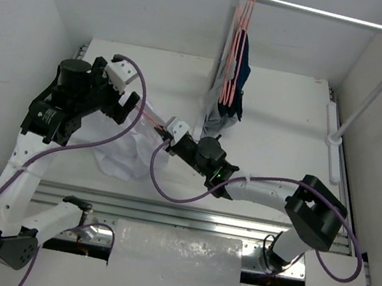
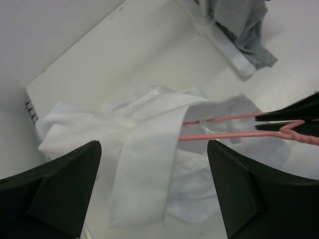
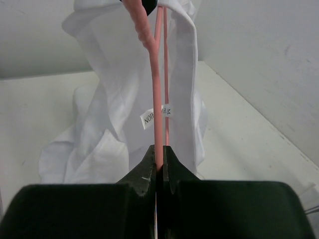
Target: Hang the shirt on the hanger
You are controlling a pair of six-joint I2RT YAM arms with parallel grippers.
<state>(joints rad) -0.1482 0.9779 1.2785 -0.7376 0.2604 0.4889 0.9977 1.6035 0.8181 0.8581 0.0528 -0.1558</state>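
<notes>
One white long-sleeved shirt [image 2: 144,139] of thin fabric lies bunched on the white bench [image 1: 285,115] beneath the left hand [image 1: 126,105], partly draped over one salmon-pink wire hanger [image 3: 158,99]; two hands: the left gapes wide, empty; the right hand [image 3: 159,154] pinches the hanger's wire; bare bench lies right of it; beyond stands one white rail rack [image 1: 331,17] with navy and grey garments [image 1: 234,84].

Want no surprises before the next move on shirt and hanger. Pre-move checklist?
1. Right tool shut on hanger: ok.
2. Left tool open and empty: ok.
3. Left tool above shirt: ok.
4. Shirt fully on hanger: not ok. One band of cloth lies across the wires, and the rest is heaped on the table.
5. Hanger end inside a shoulder: cannot tell.
</notes>
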